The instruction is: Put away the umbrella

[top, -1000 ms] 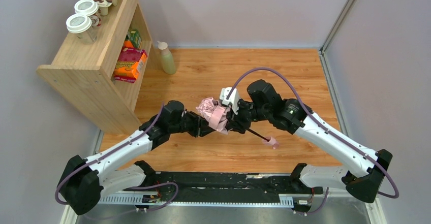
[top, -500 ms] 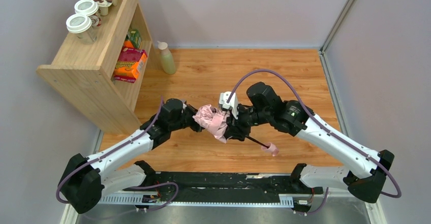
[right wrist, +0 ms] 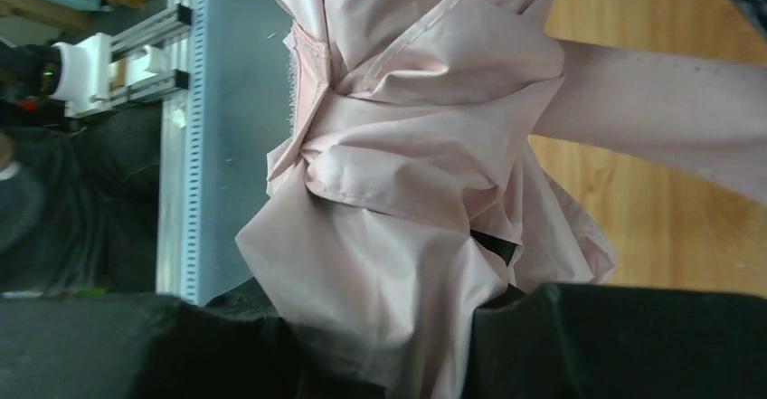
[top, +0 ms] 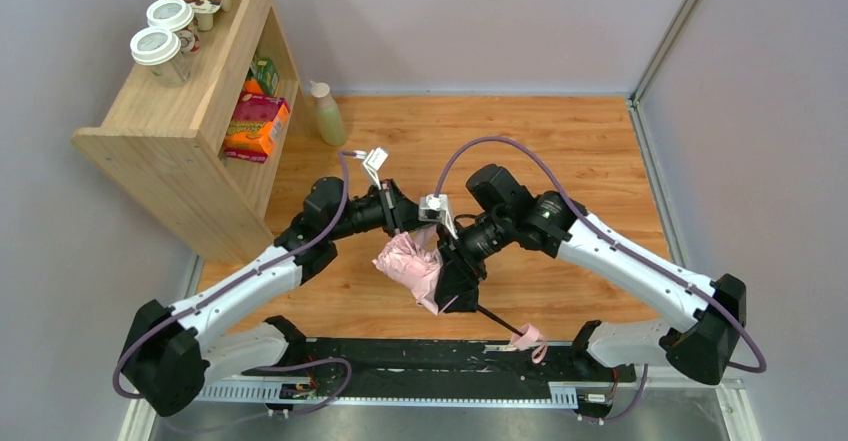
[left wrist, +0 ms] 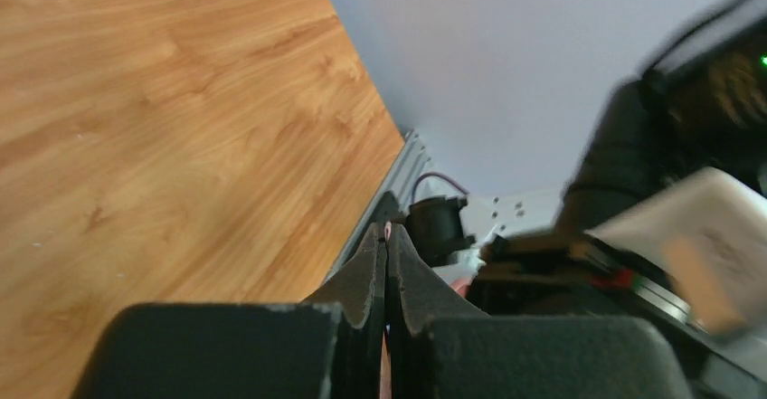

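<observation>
Nearest the base rail point(top: 400, 359), the small pink handle point(top: 527, 339) is seen hanging right over the rail's edge. From there the thin black shaft point(top: 492, 319) is followed up and away from the rail, slanting leftward into the bunched pink canopy point(top: 408, 261). So the umbrella's point(right wrist: 407, 191) long axis is set on a diagonal, handle end aimed at the rail, canopy end pointed away from it.

The canopy is clamped between the fingers of the right gripper point(top: 455, 279), just beyond the rail. A little farther off, the left gripper point(top: 398, 219) is pressed fully closed; a sliver of pink is glimpsed between its fingers point(left wrist: 369, 277), but whether fabric is truly pinched cannot be told.

Progress is judged as partway: the canopy is gathered, yet the shaft is still drawn out, no strap is seen fastened, and nothing has been stowed. Farthest from the rail, the wooden shelf point(top: 150, 176) is left waiting.
</observation>
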You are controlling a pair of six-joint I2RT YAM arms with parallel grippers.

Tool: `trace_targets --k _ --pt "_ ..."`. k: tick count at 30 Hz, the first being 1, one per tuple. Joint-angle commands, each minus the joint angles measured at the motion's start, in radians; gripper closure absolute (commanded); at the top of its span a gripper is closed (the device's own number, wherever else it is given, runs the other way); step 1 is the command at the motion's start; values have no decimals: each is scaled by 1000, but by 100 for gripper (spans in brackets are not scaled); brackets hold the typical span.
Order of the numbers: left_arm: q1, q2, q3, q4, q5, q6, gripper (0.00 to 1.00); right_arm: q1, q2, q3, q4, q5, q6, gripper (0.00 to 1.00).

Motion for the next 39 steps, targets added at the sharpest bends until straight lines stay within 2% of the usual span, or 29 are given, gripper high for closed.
trace_targets --k 1,4,7,11,14,16,19,22,25,27,29,31,33,36,39 --pt "12 -192 27 14 -9 445 100 4 47 -54 21 -330 88 100" --pt "-3 -273 31 -111 -4 620 100 -27 56 -86 77 -381 182 100" --pt "-47 -394 -36 -35 -36 631 100 -65 85 -105 75 -389 205 100" --pt "-147 -352 34 -145 -2 754 100 -76 165 -48 29 -381 174 100" --pt "-175 -367 0 -86 21 782 100 -106 221 -5 14 -361 188 100" --pt "-175 -392 -4 -104 38 817 100 -172 254 5 -49 -355 141 100" --pt "-190 -427 -7 -150 94 869 100 -241 271 1 -9 -351 174 100" --pt "-196 -438 -17 -170 105 909 100 -255 315 -11 46 -338 200 100" --pt "-203 -393 -41 -103 104 895 100 -262 386 21 20 -251 164 100" --pt "-212 -378 -111 -22 55 865 100 -275 413 12 64 -245 170 100" --pt "-215 -369 -167 69 -10 849 100 -286 445 1 63 -136 134 100" --pt "-218 -347 -208 111 -63 881 100 -304 503 -7 63 -84 101 100" --pt "-223 -323 -280 218 -144 889 100 -321 563 -5 99 -29 101 100" --pt "-223 -216 -356 371 -188 901 100 -337 646 18 153 46 101 100" --pt "-221 -110 -414 489 -211 914 100 -361 711 31 198 42 101 100"
